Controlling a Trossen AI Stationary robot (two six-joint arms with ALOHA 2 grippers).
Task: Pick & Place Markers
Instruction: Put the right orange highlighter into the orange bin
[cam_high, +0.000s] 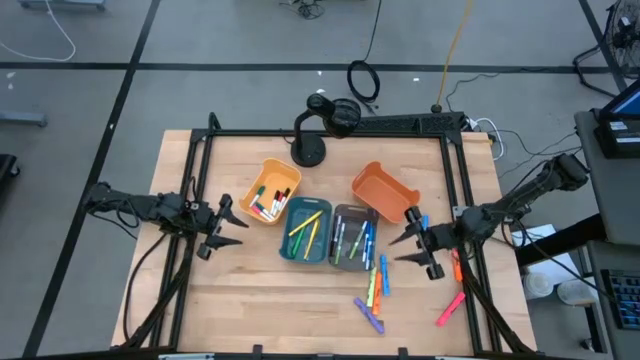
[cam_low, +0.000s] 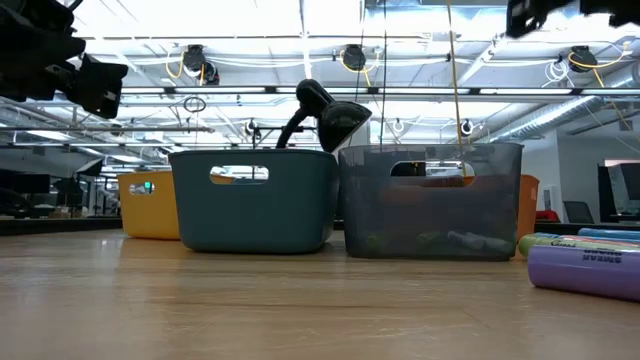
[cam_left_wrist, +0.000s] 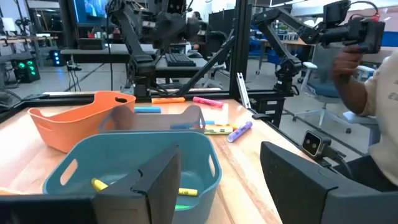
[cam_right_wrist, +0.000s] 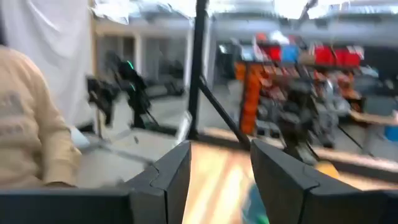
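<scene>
Both wrist views: person's sleeve (cam_left_wrist: 382, 99) beyond table edge; both arms' jaws spread, empty, beside bins (cam_high: 305, 229).

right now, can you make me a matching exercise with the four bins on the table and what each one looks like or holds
Things:
1. yellow bin
2. teal bin
3. grey bin
4. orange bin

States:
A. standing upright, no markers seen in it
B. see-through walls, right of the teal one in the high view
C. holds yellow and green markers
D. holds white markers with red and green caps, nearest the left end effector

Pairs: 1-D, 2-C, 3-B, 4-A
</scene>
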